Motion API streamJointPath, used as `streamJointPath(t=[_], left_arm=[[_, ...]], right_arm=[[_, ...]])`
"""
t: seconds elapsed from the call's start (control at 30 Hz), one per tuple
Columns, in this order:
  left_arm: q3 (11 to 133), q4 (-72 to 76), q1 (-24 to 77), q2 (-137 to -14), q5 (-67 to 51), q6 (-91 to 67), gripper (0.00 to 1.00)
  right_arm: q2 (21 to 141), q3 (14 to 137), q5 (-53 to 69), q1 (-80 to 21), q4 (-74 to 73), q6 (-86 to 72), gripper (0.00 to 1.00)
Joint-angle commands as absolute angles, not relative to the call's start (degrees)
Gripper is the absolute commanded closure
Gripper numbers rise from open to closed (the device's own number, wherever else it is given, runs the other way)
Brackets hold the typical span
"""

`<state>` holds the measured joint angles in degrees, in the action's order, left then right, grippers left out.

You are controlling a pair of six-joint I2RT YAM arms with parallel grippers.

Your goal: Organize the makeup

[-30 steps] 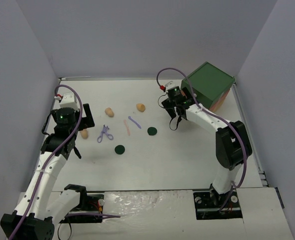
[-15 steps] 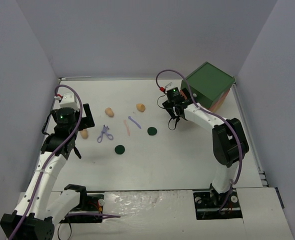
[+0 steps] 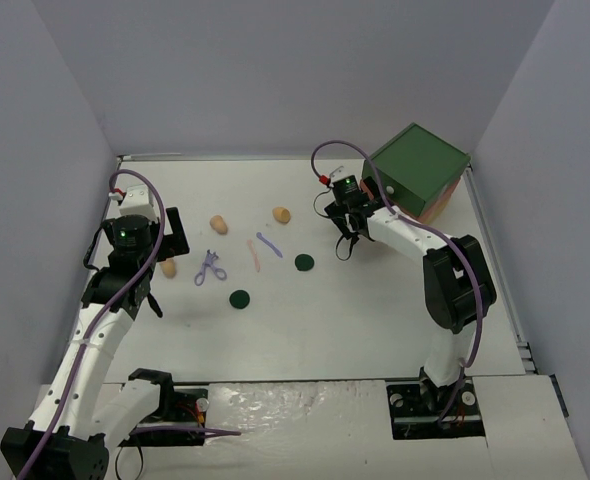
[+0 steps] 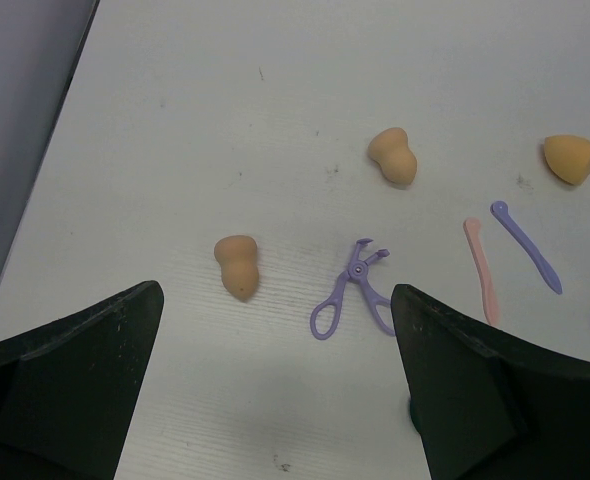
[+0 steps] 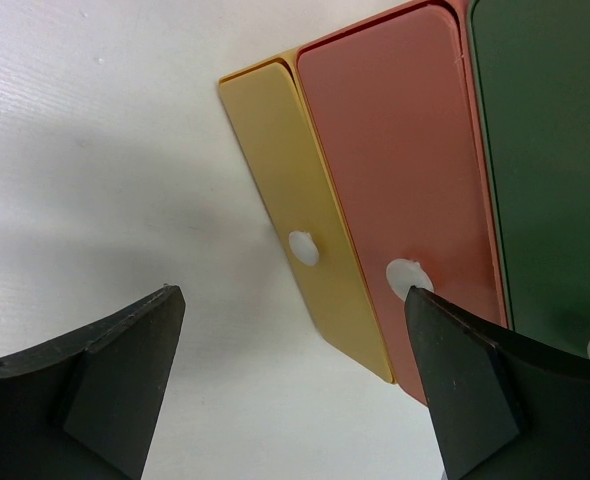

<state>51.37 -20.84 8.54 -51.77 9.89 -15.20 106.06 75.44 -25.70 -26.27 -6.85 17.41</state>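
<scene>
The makeup lies on the white table: three tan sponges [image 3: 218, 223] [image 3: 282, 214] [image 3: 168, 267], a lilac scissor-like tool [image 3: 211, 268], a pink stick [image 3: 255, 255], a lilac stick [image 3: 269, 244] and two dark green discs [image 3: 303, 262] [image 3: 238, 298]. My left gripper [image 3: 172, 235] is open and empty above the left side. In its wrist view the nearest sponge [image 4: 237, 265] and the lilac tool [image 4: 355, 300] lie ahead between the fingers. My right gripper [image 3: 360, 205] is open and empty, facing the drawer fronts.
The drawer chest [image 3: 418, 170] stands at the back right. In the right wrist view its yellow [image 5: 305, 220], red [image 5: 395, 150] and green [image 5: 545, 150] drawers are shut, with white knobs [image 5: 303, 247]. Grey walls enclose the table.
My right arm has shifted slightly, its elbow moving left and the gripper a little closer to the chest. The left arm and the makeup have not moved.
</scene>
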Motion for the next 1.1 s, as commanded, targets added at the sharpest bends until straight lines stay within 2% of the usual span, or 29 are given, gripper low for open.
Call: streamJointPath(t=[0.0,0.57,1.07], left_arm=[[53.44,-18.63,8.09,-51.83,9.76,-15.12,0.03],[53.44,-18.63,8.09,-52.03,9.67,-15.03,0.03],[53.53,-18.63,8.09,-51.88,9.58,-15.03,0.03]], right_arm=[[102.57,78.57,-29.63,-26.1,-4.92,19.02,0.11],[105.9,78.58,-30.15,-25.67,-4.75,19.25,0.11],[104.18,76.9,-18.52,-25.9,-8.75,18.1,0.12]])
